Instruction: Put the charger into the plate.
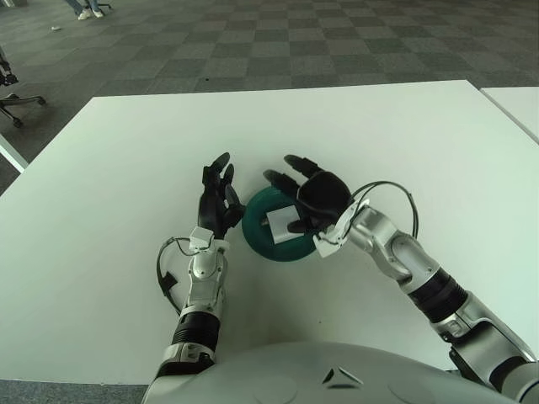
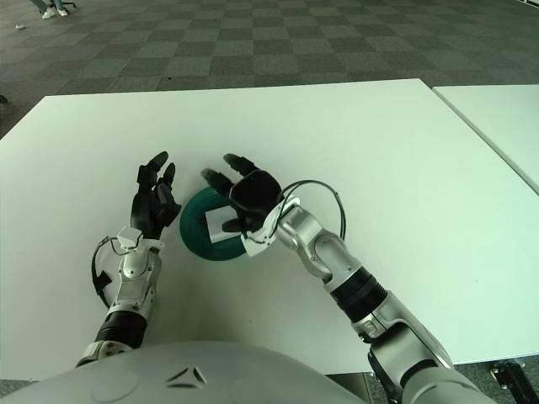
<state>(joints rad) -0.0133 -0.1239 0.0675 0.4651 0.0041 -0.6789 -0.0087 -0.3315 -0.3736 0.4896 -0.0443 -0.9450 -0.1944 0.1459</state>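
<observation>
charger [image 1: 280,224] white, lying in green plate [image 1: 257,238] | right hand [image 1: 310,195] over plate's right side, fingers spread, holding nothing | left hand [image 1: 216,202] just left of plate, fingers extended | white table [image 1: 109,177]

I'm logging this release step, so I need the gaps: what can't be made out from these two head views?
- Right side of the green plate: covered by the right hand in both views.
- Charger: whether the right thumb touches it cannot be told; prongs or port too small.
- Left hand, left of the plate: exact height above the table unclear.
</observation>
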